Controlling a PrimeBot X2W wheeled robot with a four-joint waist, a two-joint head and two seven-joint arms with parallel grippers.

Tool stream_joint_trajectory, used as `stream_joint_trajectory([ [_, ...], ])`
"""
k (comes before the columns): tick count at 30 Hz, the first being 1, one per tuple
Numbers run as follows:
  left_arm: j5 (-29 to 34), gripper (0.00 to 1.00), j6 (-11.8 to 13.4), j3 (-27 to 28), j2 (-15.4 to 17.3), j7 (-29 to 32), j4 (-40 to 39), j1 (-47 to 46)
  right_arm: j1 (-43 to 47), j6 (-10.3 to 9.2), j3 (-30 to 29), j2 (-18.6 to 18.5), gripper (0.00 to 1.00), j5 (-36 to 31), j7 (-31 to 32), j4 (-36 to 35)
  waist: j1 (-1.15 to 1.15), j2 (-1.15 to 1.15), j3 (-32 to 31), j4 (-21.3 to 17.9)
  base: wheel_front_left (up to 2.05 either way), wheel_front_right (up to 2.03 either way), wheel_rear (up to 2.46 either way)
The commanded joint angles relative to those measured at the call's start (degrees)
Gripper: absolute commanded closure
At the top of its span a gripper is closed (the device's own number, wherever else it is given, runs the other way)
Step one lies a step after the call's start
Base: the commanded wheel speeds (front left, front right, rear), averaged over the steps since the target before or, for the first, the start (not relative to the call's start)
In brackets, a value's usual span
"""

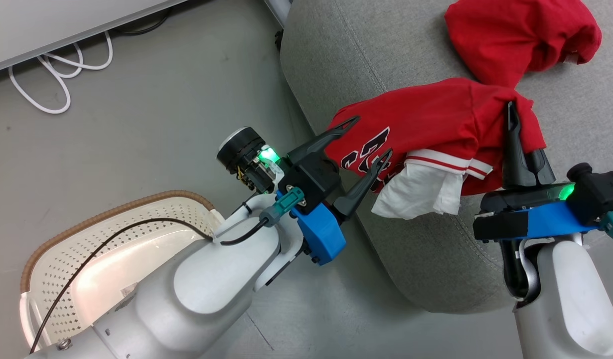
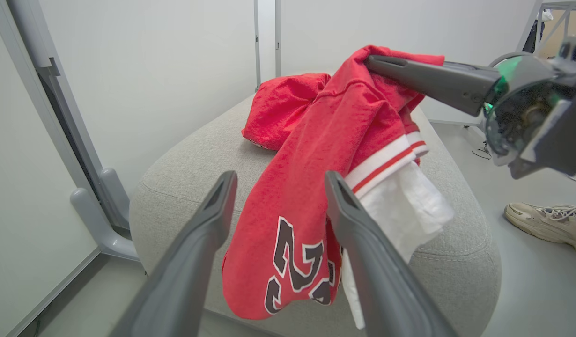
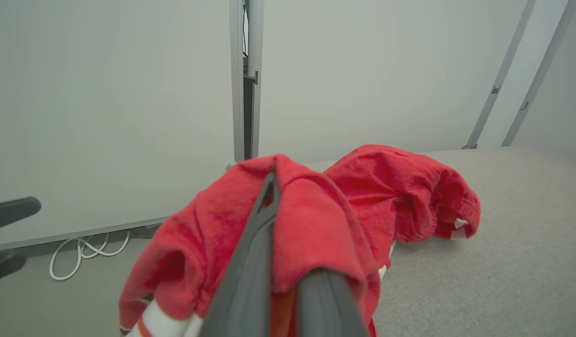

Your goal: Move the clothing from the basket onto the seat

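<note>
The basket (image 1: 57, 264) stands on the floor under the left arm. The left gripper (image 1: 372, 135) gapes wide, holding nothing, near the red jersey (image 1: 436, 114). The right gripper (image 1: 511, 108) is clamped on that jersey, draped over the edge of the seat (image 1: 366, 50). Beyond it, a plain red garment (image 1: 516, 35) lies on the seat.

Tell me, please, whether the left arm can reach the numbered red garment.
Probably yes: the left gripper is open right beside the garment, nothing between, though the right gripper holds it.
</note>
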Motion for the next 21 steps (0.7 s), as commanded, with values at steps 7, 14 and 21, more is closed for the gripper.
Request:
stream_joint_trajectory([
  [7, -0.39, 0.0, 0.66, 0.49, 1.15, -0.77, 0.12, -0.36, -4.44, -0.06, 1.54, -1.36, 1.0, -0.49, -0.03, -1.83, 0.0, 0.0, 1.09, 0.3, 0.0, 0.0, 0.0],
  [14, 0.18, 0.0, 1.25, 0.67, 2.34, -0.23, -1.29, -1.75, -14.24, -0.06, -0.81, -5.72, 1.0, 0.9, -0.03, -6.27, 0.0, 0.0, 4.85, 0.81, 0.0, 0.0, 0.0],
  [21, 1.71, 0.0, 1.36, 0.37, 4.0, 1.56, -3.52, -4.83, -24.5, -0.06, -10.15, -12.55, 1.0, 2.96, -0.02, -10.42, 0.0, 0.0, 11.32, 2.09, 0.0, 0.0, 0.0],
])
